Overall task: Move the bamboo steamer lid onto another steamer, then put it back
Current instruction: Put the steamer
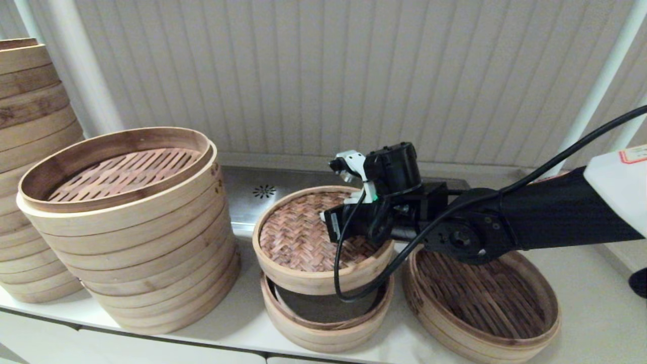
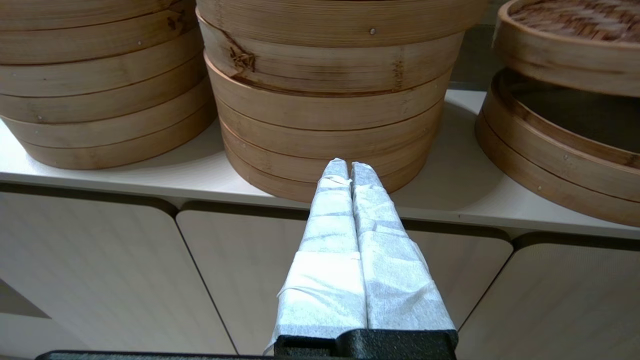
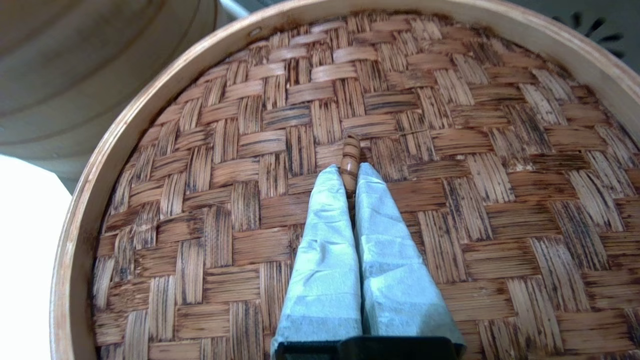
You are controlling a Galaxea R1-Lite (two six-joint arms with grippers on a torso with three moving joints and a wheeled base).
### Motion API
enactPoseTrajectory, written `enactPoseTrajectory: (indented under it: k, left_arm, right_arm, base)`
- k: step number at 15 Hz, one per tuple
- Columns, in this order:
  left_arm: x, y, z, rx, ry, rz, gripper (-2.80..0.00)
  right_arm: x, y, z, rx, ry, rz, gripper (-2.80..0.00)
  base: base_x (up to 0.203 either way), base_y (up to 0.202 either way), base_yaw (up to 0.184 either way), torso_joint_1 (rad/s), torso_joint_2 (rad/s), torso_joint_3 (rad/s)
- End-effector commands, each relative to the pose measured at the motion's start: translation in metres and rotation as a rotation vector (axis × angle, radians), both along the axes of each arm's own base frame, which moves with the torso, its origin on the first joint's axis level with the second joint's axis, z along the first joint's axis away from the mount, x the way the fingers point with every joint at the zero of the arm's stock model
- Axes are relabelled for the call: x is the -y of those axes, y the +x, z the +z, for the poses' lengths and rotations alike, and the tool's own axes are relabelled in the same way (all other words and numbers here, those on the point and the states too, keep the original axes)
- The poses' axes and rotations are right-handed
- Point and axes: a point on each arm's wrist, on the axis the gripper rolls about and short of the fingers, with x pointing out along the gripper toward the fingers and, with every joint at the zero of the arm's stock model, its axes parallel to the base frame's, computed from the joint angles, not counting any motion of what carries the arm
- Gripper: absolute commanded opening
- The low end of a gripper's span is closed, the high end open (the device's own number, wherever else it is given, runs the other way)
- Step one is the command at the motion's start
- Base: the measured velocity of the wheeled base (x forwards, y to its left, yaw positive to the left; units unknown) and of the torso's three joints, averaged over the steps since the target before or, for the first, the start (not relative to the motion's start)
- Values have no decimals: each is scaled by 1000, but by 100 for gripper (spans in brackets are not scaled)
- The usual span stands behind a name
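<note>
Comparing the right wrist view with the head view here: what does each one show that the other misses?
Only the right wrist view shows the right tool shut on a small handle at the centre of the lid.

Only the head view shows the lid lifted clear above the small steamer, the wide basket beside it, and the tall stacks.

Both show the lid's woven top and pale rim.

No readable text, brand, number or sign anywhere. Only a white label with a red border on the white shell of the right arm, above and to the right of the wide slatted basket, its print too small to make out. Nothing written on the baskets, the wall or the bench front.
</note>
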Motion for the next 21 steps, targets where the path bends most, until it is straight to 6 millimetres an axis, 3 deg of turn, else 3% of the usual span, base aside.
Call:
enactPoseTrajectory:
  k: [1,3,6,13,17,21]
  left_arm:
    - [0,0,0,-2,0,1,-280]
    - [0,0,0,-1,0,1,-280]
    - [0,0,0,0,0,1,-280]
    - [0,0,0,0,0,1,-280]
    - [0,0,0,-2,0,1,-280]
    - [0,0,0,-1,0,1,-280]
  right_arm:
    - [8,-3,11,20,15,-10,-280]
    - [13,-6,15,25,20,-17,-280]
    - [36,-7,25,38,27,-64,-280]
    - [107,-36,49,75,47,-192,-280]
    - [160,-59,41,47,43,-293,-280]
    - [194,-74,24,-10,44,-357,-280]
  base:
    - [0,0,0,0,0,0]
    - [0,0,0,0,0,0]
    - [0,0,0,0,0,0]
    - [0,0,0,0,0,0]
    - [0,0,0,0,0,0]
    - [0,0,0,0,0,0]
